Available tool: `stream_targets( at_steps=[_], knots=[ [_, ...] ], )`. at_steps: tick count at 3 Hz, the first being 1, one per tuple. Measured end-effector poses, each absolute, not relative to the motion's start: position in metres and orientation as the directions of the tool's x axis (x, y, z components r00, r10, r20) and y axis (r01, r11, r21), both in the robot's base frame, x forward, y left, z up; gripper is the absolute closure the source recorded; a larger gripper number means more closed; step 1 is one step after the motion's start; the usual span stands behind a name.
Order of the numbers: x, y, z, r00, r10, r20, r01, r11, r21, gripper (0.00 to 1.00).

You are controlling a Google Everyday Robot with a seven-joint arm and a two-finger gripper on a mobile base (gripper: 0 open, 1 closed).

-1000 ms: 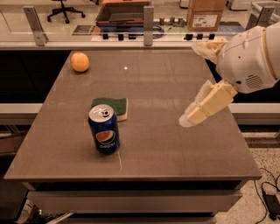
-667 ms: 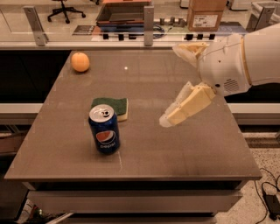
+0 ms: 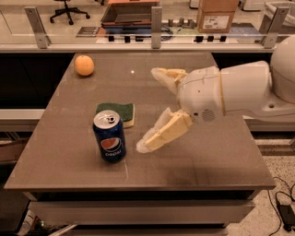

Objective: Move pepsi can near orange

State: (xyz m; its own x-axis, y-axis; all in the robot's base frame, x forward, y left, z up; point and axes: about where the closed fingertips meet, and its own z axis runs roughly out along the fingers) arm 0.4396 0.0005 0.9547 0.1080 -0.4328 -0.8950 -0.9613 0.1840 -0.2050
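The pepsi can (image 3: 109, 137), dark blue with a silver top and round logo, stands upright near the front left of the grey table (image 3: 216, 152). The orange (image 3: 84, 65) sits at the table's far left corner, well apart from the can. My gripper (image 3: 150, 110) reaches in from the right on a white arm. It is open, with one cream finger (image 3: 163, 132) low just right of the can and the other finger (image 3: 168, 76) higher and farther back. It holds nothing and does not touch the can.
A green-and-yellow sponge (image 3: 118, 113) lies flat just behind the can. A glass barrier with metal posts (image 3: 156, 20) runs along the table's far edge. Beyond it are a cardboard box (image 3: 217, 15) and an office chair (image 3: 68, 9).
My gripper and arm have moved left across the table toward the can. The can, sponge and orange have not moved.
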Motion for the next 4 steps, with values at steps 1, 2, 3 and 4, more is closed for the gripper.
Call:
stream_targets(
  at_steps=[1, 2, 3, 4],
  knots=[
    [0.435, 0.023, 0.944, 0.101, -0.355, -0.929, -0.972, 0.165, -0.169, 0.00],
    [0.434, 0.052, 0.946, 0.081, -0.295, -0.952, -0.976, 0.172, -0.136, 0.00],
    [0.434, 0.052, 0.946, 0.081, -0.295, -0.952, -0.976, 0.172, -0.136, 0.00],
    [0.444, 0.054, 0.931, 0.070, -0.257, -0.964, -0.976, 0.182, -0.120, 0.00]
  ],
)
